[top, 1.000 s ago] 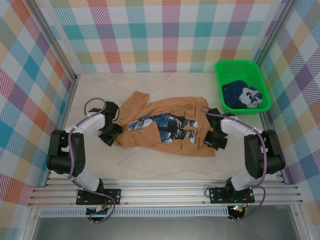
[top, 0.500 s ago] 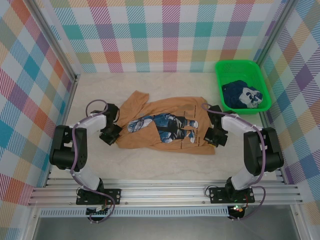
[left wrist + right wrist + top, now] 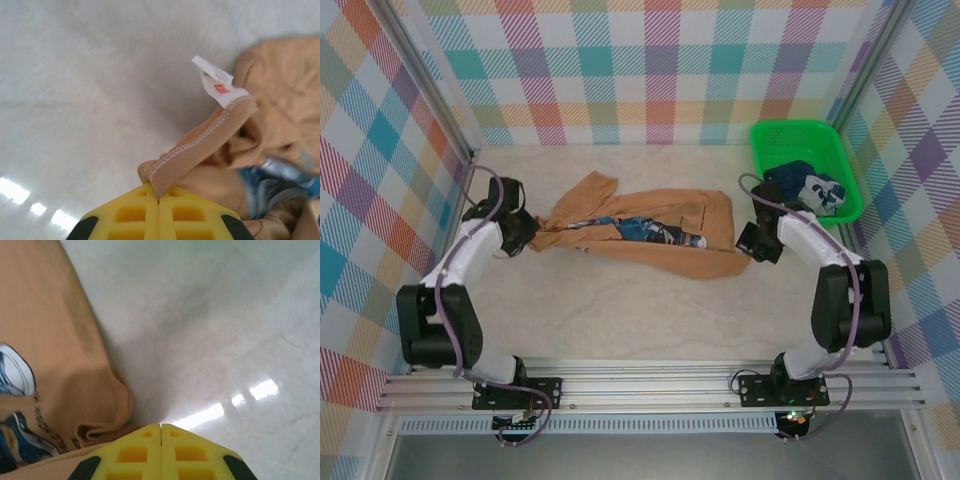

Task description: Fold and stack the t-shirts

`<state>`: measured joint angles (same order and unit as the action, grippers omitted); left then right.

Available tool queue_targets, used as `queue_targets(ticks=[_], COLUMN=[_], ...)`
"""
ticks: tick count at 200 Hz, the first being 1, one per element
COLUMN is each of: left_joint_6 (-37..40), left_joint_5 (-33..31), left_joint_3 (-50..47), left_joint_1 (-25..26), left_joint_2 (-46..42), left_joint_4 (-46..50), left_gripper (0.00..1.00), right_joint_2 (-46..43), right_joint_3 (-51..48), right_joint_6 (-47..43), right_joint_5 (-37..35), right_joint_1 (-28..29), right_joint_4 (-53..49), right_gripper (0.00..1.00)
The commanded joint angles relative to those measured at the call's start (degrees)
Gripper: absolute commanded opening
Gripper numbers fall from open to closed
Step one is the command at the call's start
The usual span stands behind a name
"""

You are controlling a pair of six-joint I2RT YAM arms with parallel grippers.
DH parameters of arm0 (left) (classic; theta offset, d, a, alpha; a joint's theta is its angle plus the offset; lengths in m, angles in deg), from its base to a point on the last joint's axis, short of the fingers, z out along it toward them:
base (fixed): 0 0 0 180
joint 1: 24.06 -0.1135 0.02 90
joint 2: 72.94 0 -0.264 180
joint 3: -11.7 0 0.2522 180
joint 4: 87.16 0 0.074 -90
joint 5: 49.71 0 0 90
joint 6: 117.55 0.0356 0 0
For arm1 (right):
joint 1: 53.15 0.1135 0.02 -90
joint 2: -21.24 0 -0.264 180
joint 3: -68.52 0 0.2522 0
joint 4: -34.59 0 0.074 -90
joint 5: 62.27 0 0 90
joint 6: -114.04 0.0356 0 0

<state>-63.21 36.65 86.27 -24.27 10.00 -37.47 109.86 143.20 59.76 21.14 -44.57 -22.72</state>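
Pinched shut at the left gripper (image 3: 159, 200) on the stitched hem of the tan-brown t-shirt (image 3: 712, 215), just under its white tag (image 3: 217, 82). Pinched shut too at the right gripper (image 3: 161, 432) on the opposite edge, cloth stretched between both. Looks like mid-fold; next, probably, letting go of the left edge.

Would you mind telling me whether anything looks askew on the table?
The tan t-shirt is bunched into a wrinkled band between the left tool and right tool, white label poking out at the left end.

Pale table (image 3: 640, 320): tan shirt (image 3: 655, 247), green basket (image 3: 766, 152).
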Motion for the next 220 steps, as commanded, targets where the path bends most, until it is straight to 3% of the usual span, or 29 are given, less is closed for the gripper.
queue_targets(ticks=[1, 12, 22, 33, 44, 66, 106, 133, 178, 220], left_joint_6=[3.25, 3.80, 2.18, 1.02, -0.29, 1.60, 9.39, 16.46, 23.20, 22.93], left_joint_5=[-1.83, -2.68, -6.79, -9.94, -12.34, -12.16, 4.40, 1.81, 3.23, -0.40], left_joint_3=[-7.79, -10.18, -9.74, -7.70, -5.13, 0.46, 11.63, 20.94, 29.41, 28.99], left_joint_1=[-0.49, -0.45, -0.65, -0.83, -0.20, 4.72, 19.59, 27.96, 29.28, 29.56], left_joint_2=[-2.96, -1.95, 0.56, 3.20, 3.20, 0.00, 10.00, 21.22, 33.25, 34.79], left_joint_4=[2.78, 2.53, 5.64, 9.41, 12.12, 10.82, 5.07, 7.79, 9.55, 10.16], left_gripper=[0.00, 0.00, 0.14, 0.36, 0.42, 0.43, 0.44, 0.50, 0.50, 0.45], right_joint_2=[-4.44, -4.93, -5.12, -4.80, -4.31, -3.48, 0.06, 1.16, 1.03, 1.37], right_joint_3=[-7.69, -11.72, -14.73, -16.79, -17.11, -15.62, -11.12, -10.39, -11.00, -10.48], right_joint_6=[2.06, 3.03, 3.83, 4.45, 4.56, 4.14, 2.27, 1.91, 2.41, 2.95], right_joint_5=[2.24, 3.47, 4.52, 5.38, 5.29, 4.27, 1.88, 2.45, 3.40, 3.87], right_joint_1=[1.05, 1.59, 1.70, 1.75, 1.82, 1.80, 1.79, 1.72, 1.73, 1.84], right_joint_4=[-2.53, -2.53, -2.14, -1.74, -1.97, -2.11, -2.55, -1.91, -1.21, -0.97], right_gripper=[0.00, 0.00, 0.00, 0.00, 0.00, 0.00, 0.00, 0.00, 0.00, 0.00])
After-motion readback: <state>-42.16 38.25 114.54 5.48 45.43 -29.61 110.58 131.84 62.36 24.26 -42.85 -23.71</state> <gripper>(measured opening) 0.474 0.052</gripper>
